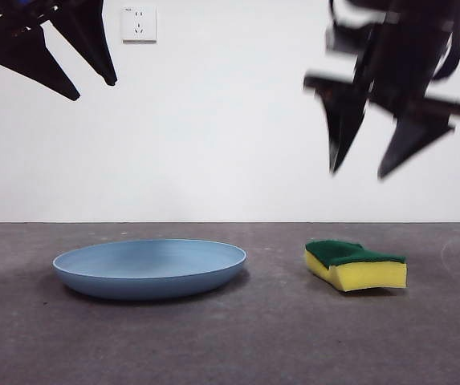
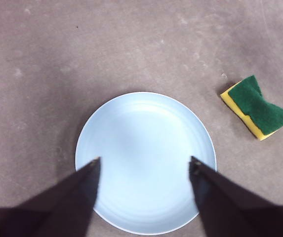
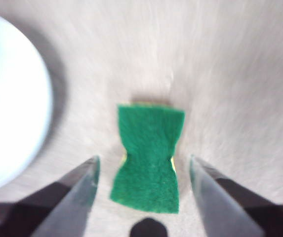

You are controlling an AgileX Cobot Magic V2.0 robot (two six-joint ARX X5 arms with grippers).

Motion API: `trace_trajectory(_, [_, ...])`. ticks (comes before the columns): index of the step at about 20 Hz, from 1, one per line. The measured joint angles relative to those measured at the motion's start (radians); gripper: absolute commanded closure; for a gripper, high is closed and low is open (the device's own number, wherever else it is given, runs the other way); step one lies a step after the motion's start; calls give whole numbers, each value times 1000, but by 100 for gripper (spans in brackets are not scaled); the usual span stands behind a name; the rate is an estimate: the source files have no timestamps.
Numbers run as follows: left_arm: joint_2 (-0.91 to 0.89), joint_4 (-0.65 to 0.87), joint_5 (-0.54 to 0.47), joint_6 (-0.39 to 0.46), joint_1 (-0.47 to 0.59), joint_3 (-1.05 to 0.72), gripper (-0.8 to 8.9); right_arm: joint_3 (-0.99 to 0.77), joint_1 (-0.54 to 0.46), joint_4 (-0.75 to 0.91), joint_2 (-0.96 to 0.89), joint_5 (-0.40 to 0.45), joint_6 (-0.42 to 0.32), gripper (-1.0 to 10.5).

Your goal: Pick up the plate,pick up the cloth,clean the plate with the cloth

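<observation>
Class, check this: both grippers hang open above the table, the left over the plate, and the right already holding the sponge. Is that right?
Not quite. The right gripper holds nothing: in the right wrist view the sponge lies on the table between its open jaws. The left gripper does hang open over the plate.

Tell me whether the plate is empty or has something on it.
Empty. The plate shows a bare light-blue surface in the left wrist view, and the sponge lies apart from it on the table.

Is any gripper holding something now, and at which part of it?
Nothing is held. The left gripper hangs open above the plate, and the right gripper hangs open above the sponge.
</observation>
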Motion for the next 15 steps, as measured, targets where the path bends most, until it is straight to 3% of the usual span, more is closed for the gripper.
trace_trajectory(1, [0,-5,0,2,0,0,788,0,0,-10,-42,0,0,910])
trace_trajectory(2, [0,-11,0,5,0,0,827,0,0,-24,-84,0,-4,964])
trace_trajectory(6, [-18,-53,0,7,-10,-1,822,0,0,-28,-239,0,-40,958])
trace_trajectory(10, [-181,-61,0,7,-56,-1,822,0,7,-50,-366,0,-49,958])
trace_trajectory(15, [-431,-26,-117,8,-108,-51,822,-15,54,-72,-497,3,-97,958])
